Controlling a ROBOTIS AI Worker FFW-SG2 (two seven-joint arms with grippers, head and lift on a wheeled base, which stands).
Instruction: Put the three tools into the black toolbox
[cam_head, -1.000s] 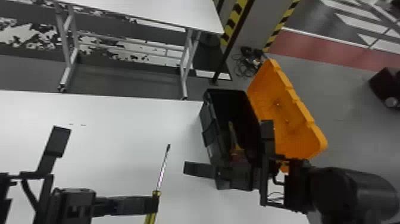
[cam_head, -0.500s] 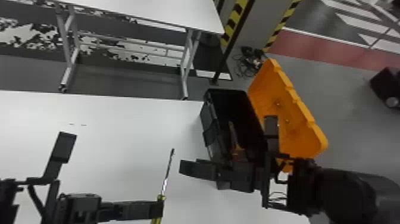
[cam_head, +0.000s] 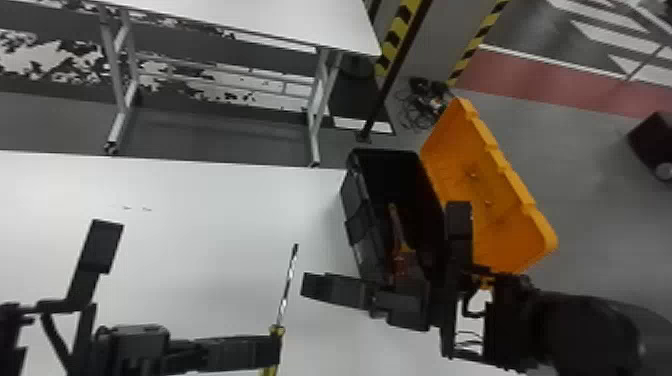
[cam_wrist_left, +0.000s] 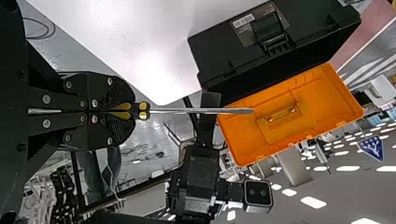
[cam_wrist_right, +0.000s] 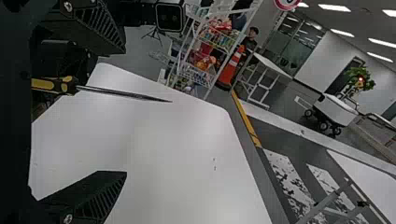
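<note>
The left gripper (cam_head: 277, 345) clamps the slim, metal-shafted screwdriver (cam_head: 286, 295); the right gripper (cam_head: 311, 286) gapes empty. Head view: black toolbox (cam_head: 356, 212) at the screwdriver's two o'clock, reddish tool (cam_head: 401, 260) inside. Left wrist view: blocky latch (cam_wrist_left: 271, 32).

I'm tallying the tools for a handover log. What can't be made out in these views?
- Rear end of the screwdriver: cut off by the head view's bottom edge.
- Most of its handle: left wrist view, covered by the left gripper.
- Number and kind of items inside the toolbox: head view, dark interior, right gripper over the near end.
</note>
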